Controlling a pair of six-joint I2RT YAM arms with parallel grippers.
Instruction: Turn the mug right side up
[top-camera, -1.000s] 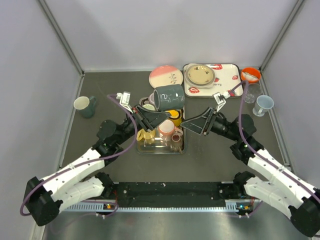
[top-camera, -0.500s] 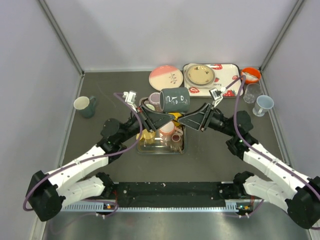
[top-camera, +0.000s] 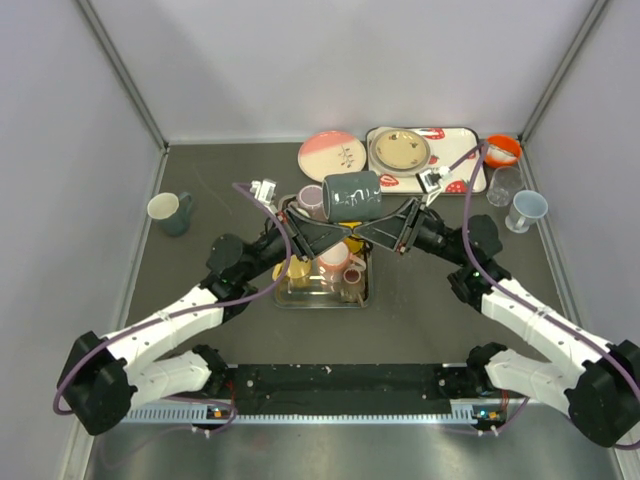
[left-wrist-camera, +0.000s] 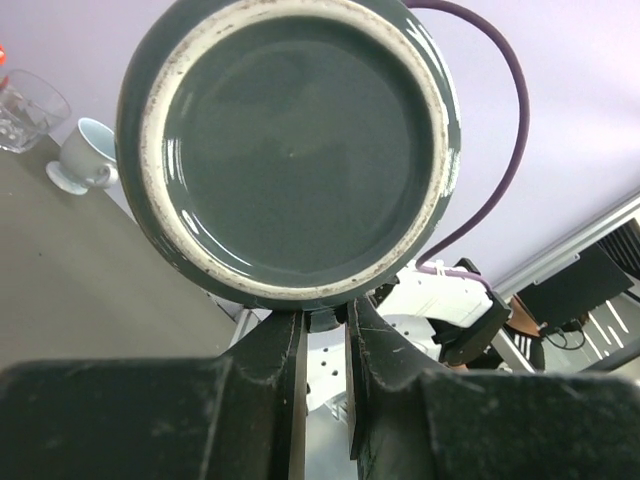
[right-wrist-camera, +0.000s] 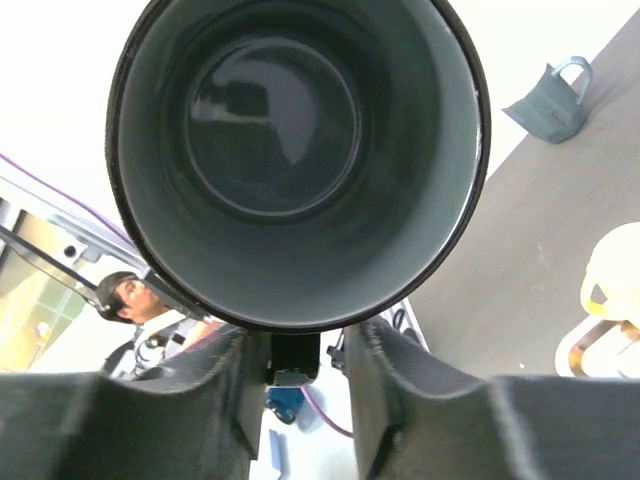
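The dark grey mug hangs on its side above the tray, base toward the left arm, mouth toward the right arm. My left gripper is shut on the mug's handle from below; the left wrist view shows the mug's round base above my gripper. My right gripper is open just under the mug, its jaws either side of the handle with a gap at one side. The right wrist view looks into the mug's open mouth above my gripper.
A metal tray with several mugs lies below the held mug. A pink plate, a white tray, an orange bowl, a glass and a blue cup stand at the back right. A teal mug stands left.
The mug has been turned from tilted to lying sideways and carried a little right. My right gripper has moved left and come in under the mug at its handle.
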